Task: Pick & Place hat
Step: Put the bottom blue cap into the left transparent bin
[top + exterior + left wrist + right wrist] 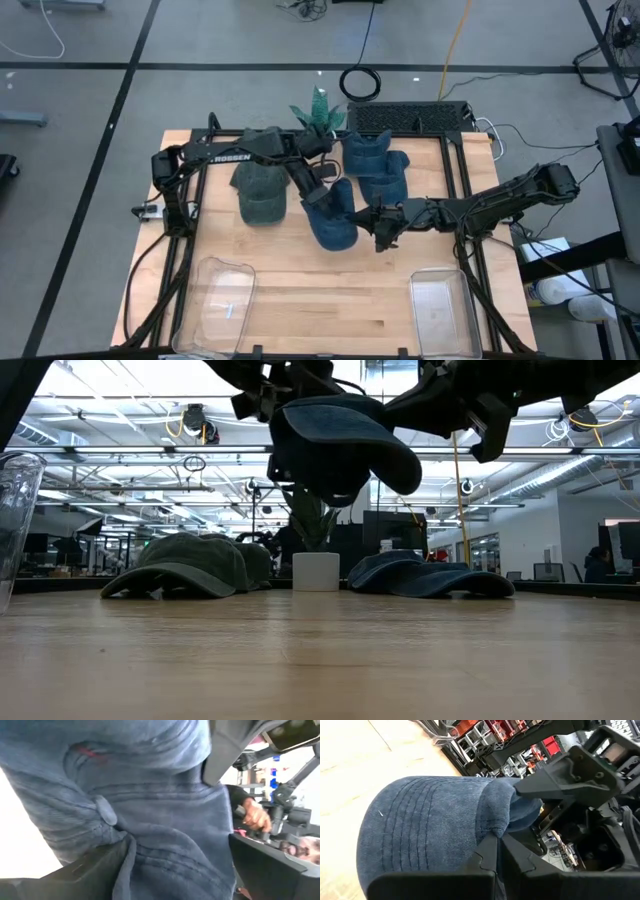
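My right gripper (pixel 383 232) pinches the blue hat (pixel 330 215) aloft (clear of the table), just beside the green hat (pixel 260 190); my left gripper (pixel 322 178) stands wide at its crown, readying handover.

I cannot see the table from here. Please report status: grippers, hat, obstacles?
Right gripper shut on blue hat, hat lifted above table. Left gripper open at hat's crown. Green hat and other blue hats lie behind, apart.

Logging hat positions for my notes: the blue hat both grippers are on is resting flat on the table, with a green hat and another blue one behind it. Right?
Not quite: the blue hat hangs clear above the table, as the low view shows. The green hat and other blue hat do lie behind it.
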`<move>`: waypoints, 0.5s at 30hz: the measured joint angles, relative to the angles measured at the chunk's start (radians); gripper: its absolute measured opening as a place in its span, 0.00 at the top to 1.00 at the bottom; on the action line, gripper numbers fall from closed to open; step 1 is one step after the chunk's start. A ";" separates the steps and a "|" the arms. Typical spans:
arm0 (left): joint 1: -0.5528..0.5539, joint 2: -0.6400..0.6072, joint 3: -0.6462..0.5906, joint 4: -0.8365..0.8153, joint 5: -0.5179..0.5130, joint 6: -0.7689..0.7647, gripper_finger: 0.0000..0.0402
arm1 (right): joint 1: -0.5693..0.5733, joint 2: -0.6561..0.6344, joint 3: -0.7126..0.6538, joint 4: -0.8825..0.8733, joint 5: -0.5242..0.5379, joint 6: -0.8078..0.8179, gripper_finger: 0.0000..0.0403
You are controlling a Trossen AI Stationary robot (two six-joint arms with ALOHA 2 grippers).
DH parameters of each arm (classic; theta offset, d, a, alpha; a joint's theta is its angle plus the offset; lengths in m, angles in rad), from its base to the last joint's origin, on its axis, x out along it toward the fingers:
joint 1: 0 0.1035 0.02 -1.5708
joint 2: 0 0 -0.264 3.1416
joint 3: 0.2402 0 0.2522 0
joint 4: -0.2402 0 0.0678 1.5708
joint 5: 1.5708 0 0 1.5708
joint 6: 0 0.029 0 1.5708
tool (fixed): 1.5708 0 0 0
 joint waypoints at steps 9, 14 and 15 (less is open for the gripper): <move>-0.007 0.000 0.000 0.003 0.137 0.005 0.28 | 0.000 0.000 0.000 0.001 -0.002 0.000 1.00; 0.006 0.000 0.000 0.059 0.139 0.006 0.63 | 0.000 0.000 0.000 0.001 -0.002 0.003 1.00; 0.011 0.000 0.000 0.083 0.143 -0.004 0.71 | 0.000 0.000 0.000 0.001 -0.002 0.010 1.00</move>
